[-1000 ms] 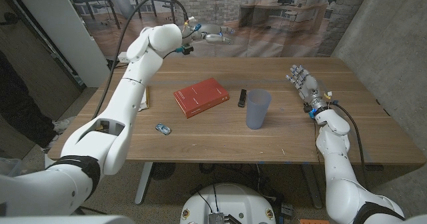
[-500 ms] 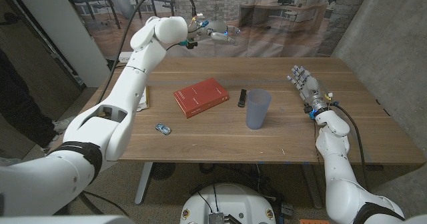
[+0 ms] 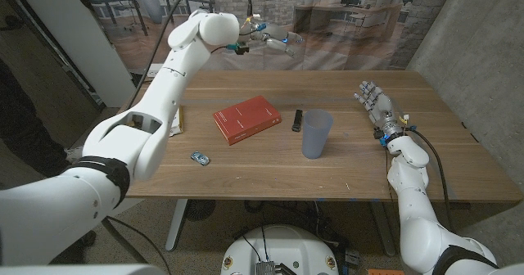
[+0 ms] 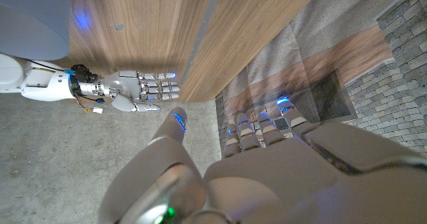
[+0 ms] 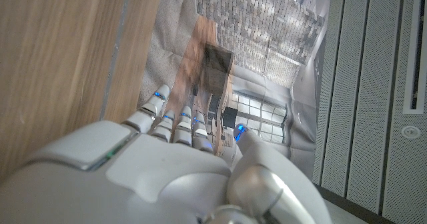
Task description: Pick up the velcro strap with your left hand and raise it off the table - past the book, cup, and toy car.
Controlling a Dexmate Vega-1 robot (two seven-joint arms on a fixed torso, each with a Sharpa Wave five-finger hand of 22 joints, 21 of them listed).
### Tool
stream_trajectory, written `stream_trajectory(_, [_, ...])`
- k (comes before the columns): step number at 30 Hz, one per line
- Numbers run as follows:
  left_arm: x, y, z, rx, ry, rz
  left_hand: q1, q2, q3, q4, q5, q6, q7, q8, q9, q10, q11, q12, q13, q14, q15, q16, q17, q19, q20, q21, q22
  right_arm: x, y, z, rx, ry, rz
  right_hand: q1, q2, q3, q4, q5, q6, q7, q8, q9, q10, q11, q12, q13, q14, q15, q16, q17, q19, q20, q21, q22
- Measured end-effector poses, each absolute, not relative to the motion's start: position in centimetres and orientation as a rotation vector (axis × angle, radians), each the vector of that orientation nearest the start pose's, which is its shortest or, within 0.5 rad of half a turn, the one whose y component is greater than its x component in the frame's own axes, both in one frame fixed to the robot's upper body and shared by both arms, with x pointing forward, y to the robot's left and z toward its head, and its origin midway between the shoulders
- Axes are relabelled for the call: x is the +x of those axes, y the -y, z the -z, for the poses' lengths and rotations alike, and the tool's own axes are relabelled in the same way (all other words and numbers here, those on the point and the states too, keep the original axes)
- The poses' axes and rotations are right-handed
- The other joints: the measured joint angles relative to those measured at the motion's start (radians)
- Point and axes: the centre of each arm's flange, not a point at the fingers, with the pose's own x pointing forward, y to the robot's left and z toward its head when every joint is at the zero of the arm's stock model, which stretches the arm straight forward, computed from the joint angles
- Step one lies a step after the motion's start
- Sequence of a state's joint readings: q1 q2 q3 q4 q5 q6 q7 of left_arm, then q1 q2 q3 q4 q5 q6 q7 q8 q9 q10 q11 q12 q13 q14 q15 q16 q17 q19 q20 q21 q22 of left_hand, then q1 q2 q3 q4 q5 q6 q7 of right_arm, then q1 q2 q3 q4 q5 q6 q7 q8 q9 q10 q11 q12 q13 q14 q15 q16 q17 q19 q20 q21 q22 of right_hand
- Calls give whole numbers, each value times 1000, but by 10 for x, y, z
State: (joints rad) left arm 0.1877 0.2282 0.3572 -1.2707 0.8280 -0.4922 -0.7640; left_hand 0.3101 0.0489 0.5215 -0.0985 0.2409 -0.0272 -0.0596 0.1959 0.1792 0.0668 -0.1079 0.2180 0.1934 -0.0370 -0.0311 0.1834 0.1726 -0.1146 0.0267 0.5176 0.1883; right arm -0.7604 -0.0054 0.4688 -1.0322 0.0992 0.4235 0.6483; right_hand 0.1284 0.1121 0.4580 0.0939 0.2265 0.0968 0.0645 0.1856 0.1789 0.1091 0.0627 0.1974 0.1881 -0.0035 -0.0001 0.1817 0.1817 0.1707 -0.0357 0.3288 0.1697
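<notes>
Head view, left hand: the left hand (image 3: 273, 39) is raised high above the table's far edge at the end of a long outstretched arm, fingers spread and pointing toward the robot's right, nothing in them.
Head view, velcro strap: the velcro strap (image 3: 298, 120) is a small dark strip lying on the wooden table (image 3: 246, 173), between the book and the cup, just beside the cup's rim on its left side, well apart from the raised left hand.
Head view, book: the red book (image 3: 246, 119) lies closed and slanted near the table's middle.
Head view, cup: the translucent blue-grey cup (image 3: 316, 134) stands upright to the right of the strap.
Head view, toy car: the small blue toy car (image 3: 199, 157) sits nearer the front edge, to the left of the book and apart from it.
Head view, right hand: the right hand (image 3: 375, 104) is at the table's right side, fingers extended and apart, holding nothing.
Left wrist view: the left hand (image 4: 267, 151) shows its palm with fingers stretched out and empty; the right hand (image 4: 137, 92) appears across the table edge, also unclenched.
Right wrist view: the right hand (image 5: 167, 151) shows its palm, fingers straight and free of any object.
</notes>
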Motion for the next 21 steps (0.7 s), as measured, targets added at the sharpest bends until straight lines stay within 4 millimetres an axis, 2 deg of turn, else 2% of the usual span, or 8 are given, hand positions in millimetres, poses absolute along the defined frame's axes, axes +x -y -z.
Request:
stream_trajectory(11, [588,-69,-270,1870,881,456,22,-12,-9,-17,8,-10,-18,0,0,4,-14,-3,0,-5,-5,0,0,5,-5,-4,0,653,375,44,74,760,-165,0,0,0,0,0,3,3,0,0,0,0,0,0,0,0,0,0,0,0,-4,0])
stream_trajectory(21, [584,-53,-275,1957,902,474,80,-21,-10,-49,19,1,-54,4,0,21,-41,-3,0,-14,-5,0,0,13,-12,-7,0,654,378,43,76,766,-157,0,0,0,0,0,13,2,0,0,4,-4,0,0,0,0,0,0,6,-6,-4,0])
